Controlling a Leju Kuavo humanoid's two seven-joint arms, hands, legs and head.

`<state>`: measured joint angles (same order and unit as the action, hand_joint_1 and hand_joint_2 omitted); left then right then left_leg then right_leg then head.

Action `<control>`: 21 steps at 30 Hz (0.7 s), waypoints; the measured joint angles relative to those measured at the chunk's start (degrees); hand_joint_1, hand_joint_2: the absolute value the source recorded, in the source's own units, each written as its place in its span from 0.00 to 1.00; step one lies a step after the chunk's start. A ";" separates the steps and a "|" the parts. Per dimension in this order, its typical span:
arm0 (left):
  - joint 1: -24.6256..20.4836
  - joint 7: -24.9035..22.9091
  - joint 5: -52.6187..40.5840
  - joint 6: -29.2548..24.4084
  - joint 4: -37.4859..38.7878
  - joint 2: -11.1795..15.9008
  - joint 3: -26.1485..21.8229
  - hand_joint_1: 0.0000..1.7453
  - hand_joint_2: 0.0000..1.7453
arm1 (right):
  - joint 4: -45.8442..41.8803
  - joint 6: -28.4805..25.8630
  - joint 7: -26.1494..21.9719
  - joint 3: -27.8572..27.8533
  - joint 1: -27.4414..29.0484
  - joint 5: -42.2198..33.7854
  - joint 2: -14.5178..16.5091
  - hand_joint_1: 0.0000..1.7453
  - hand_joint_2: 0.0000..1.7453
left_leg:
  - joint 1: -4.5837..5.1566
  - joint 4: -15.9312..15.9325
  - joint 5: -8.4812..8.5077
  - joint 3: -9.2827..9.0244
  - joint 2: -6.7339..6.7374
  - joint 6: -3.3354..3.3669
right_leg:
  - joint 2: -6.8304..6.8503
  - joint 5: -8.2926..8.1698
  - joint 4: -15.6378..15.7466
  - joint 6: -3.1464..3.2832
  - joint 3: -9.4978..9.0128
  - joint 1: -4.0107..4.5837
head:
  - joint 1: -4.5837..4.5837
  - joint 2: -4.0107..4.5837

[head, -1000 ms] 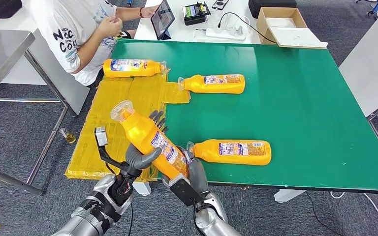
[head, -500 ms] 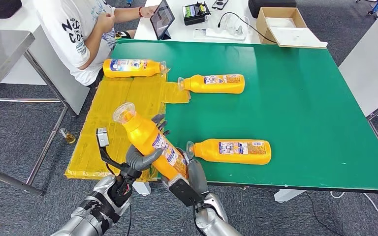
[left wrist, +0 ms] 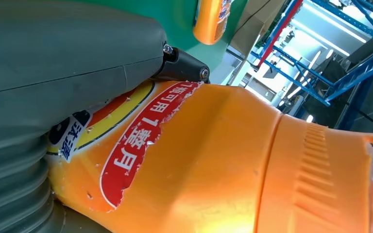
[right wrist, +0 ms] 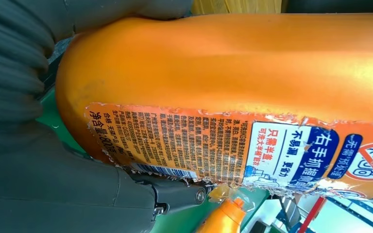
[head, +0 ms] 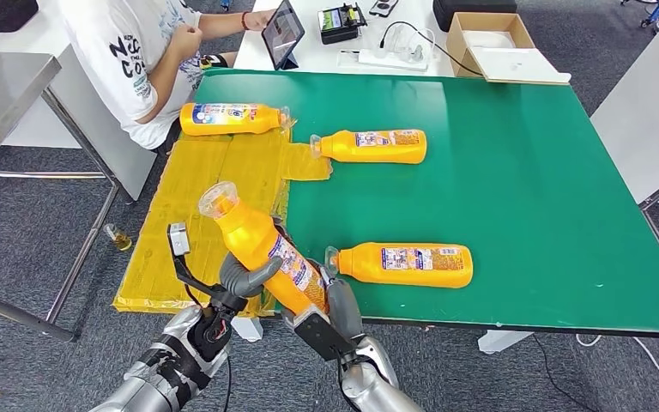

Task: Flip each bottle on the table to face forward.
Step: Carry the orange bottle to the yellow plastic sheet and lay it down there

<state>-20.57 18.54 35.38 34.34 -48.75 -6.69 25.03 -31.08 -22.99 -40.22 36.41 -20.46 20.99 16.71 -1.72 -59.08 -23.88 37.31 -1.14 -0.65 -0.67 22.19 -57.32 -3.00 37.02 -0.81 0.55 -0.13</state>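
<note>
— At the table's near edge: left hand (head: 242, 276) and right hand (head: 336, 302)?
— Both clasp one orange bottle (head: 266, 247), tilted, cap up-left, above the green table (head: 515, 172); three more bottles (head: 405, 264) lie flat beyond.

A person in a white printed T-shirt (head: 129, 60) sits at the far left corner of the green counter (head: 523, 180), just beside a propped tablet (head: 283, 33). Behind it, a white desk (head: 412, 62) carries a power strip (head: 386, 58), a small black device (head: 341, 21) and an open cardboard box (head: 489, 39). A yellow taped sheet (head: 197, 223) covers the counter's left end.
</note>
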 joint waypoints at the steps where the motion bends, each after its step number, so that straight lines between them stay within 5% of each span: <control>1: 0.00 -0.01 0.02 0.00 0.00 0.00 0.00 1.00 1.00 | 0.04 0.00 -0.01 -0.06 0.00 0.03 0.02 0.96 1.00 | 0.00 0.00 0.00 0.00 0.00 0.00 | 0.00 0.00 0.00 0.00 0.00 0.00 | 0.00 0.00; 8: -0.01 -0.08 0.05 0.00 -0.02 0.00 0.00 1.00 1.00 | 0.32 -0.02 -0.02 -0.47 0.00 0.07 0.19 0.92 1.00 | 0.00 0.00 0.00 0.00 0.00 0.00 | 0.00 0.00 0.00 0.00 0.00 0.00 | 0.01 0.00; 9: -0.01 -0.08 0.06 -0.01 -0.02 0.00 0.00 1.00 1.00 | 0.36 -0.03 -0.02 -0.51 0.00 0.07 0.21 0.76 1.00 | 0.00 0.00 0.00 0.00 0.00 0.00 | 0.00 0.00 0.00 0.00 0.00 0.00 | 0.01 0.00; 12: -0.03 -0.08 0.07 -0.30 -0.04 -0.01 0.00 1.00 1.00 | 0.43 -0.36 -0.02 -0.63 -0.01 0.25 0.27 0.08 1.00 | 0.00 0.00 0.00 0.00 0.00 0.00 | 0.00 0.00 0.00 0.00 0.00 0.00 | 0.00 0.00; 13: -0.07 -0.07 0.04 -0.65 -0.08 -0.01 0.00 1.00 1.00 | 0.48 -0.64 -0.02 -0.68 0.00 0.37 0.29 0.00 1.00 | 0.00 0.00 0.00 0.00 0.00 0.00 | 0.00 0.00 0.00 0.00 0.00 0.00 | 0.01 0.00; 17: -0.45 1.35 -2.28 -5.11 -1.10 -0.08 -0.22 1.00 1.00 | 0.60 -1.67 -0.01 -1.36 0.10 -0.14 0.31 0.00 0.00 | 0.00 0.00 0.00 0.01 -0.01 0.00 | 0.00 -0.01 0.00 0.00 -0.01 0.00 | 0.00 0.00; 21: -1.03 3.63 -8.11 -14.05 -3.99 -0.58 -2.45 1.00 1.00 | -2.98 -0.16 0.00 -3.30 1.26 -2.60 0.03 0.00 0.00 | 0.00 0.00 0.01 0.01 -0.01 -0.01 | 0.00 -0.02 0.00 -0.01 0.00 0.00 | -0.01 0.00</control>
<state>-21.60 22.17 27.27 20.29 -52.73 -7.27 22.57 -34.05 -23.15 -40.22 33.11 -19.20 18.39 16.75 -1.72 -59.08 -23.87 37.32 -1.15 -0.66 -0.67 22.17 -57.33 -3.01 37.01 -0.81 0.55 -0.13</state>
